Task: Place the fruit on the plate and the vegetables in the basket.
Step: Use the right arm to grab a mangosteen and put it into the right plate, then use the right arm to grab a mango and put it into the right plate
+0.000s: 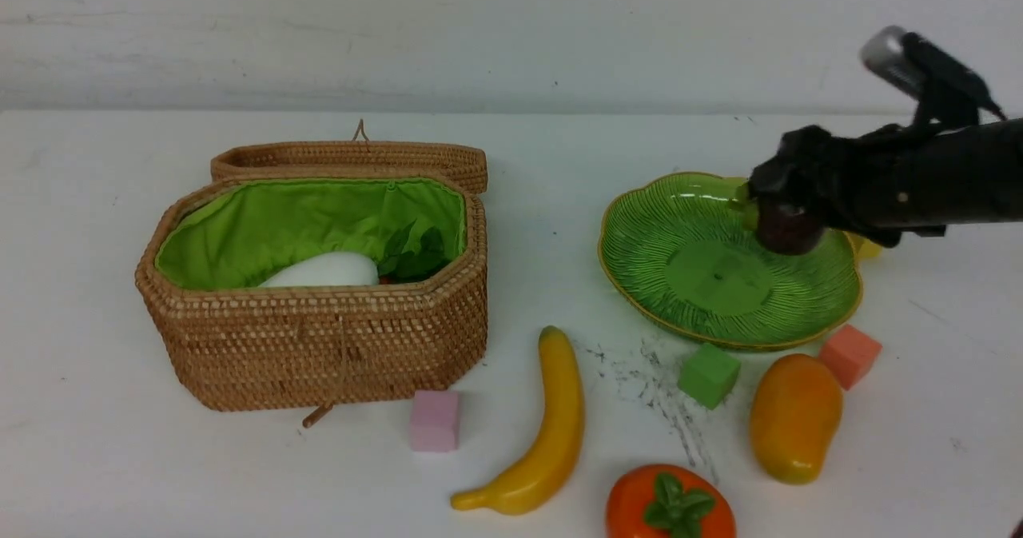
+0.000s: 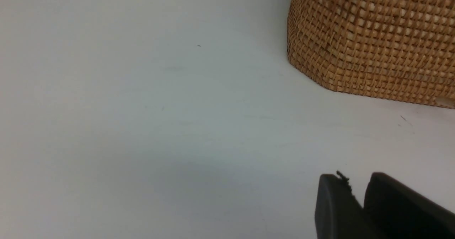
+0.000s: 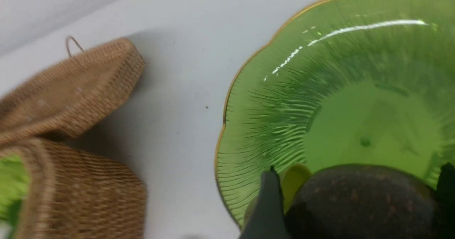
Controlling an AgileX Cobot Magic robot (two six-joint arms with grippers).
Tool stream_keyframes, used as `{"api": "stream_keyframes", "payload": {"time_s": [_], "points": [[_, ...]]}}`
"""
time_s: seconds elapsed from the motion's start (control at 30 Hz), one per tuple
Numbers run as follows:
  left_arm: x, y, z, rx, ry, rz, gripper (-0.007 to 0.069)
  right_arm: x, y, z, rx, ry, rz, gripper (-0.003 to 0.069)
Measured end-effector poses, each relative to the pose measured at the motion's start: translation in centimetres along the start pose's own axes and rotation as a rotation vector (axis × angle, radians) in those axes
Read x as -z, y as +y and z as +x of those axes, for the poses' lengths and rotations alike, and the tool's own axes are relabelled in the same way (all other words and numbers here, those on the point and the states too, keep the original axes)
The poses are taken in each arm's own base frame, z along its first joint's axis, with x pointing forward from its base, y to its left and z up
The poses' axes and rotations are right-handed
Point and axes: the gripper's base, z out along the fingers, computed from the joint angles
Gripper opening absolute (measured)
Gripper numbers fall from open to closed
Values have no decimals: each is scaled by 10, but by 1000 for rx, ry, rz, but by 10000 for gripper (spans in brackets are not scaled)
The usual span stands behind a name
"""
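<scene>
Four fruits are in play, and the small dark purple fruit [image 3: 359, 200] is the one in hand: the right gripper [image 1: 787, 222] is clamped across its widest part, jaws wide on either flank, holding it over the right-hand side of the plate [image 1: 639, 282], though whether it already touches the glass is hard to tell from these angles. It looks a light, hard, round toy with a faintly mottled skin, so I judge it prone to roll once freed; a low release toward the flat centre would suit it, and the ribbed glass dish wants a gentle touch. The banana [image 1: 551, 426], mango [image 1: 795, 418] and orange-red fruit [image 1: 670, 506] lie on the table near the plate, glossy and likely slippery, best pinched across their middles. The left gripper [image 2: 357, 200] hangs low beside the basket [image 1: 320, 346], jaws drawn almost together on nothing.
</scene>
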Motion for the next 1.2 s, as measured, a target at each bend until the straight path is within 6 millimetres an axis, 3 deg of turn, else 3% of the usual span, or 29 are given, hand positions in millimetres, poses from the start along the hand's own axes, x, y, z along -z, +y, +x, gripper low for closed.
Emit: {"api": "stream_keyframes", "payload": {"time_s": [0.13,0.3,0.53,0.83,1.0,1.2], "points": [[0,0,0,0,0,0,131,-21,-5,5,44,5,27,562],[0,0,0,0,0,0,134,-30,-11,10,44,18,46,562],[0,0,0,0,0,0,139,-30,-10,10,44,21,42,678],[0,0,0,0,0,0,148,-18,-3,4,63,12,15,666],[0,0,0,0,0,0,153,22,22,-3,138,60,-95,659],[0,0,0,0,0,0,162,96,46,-1,146,198,-136,645]]}}
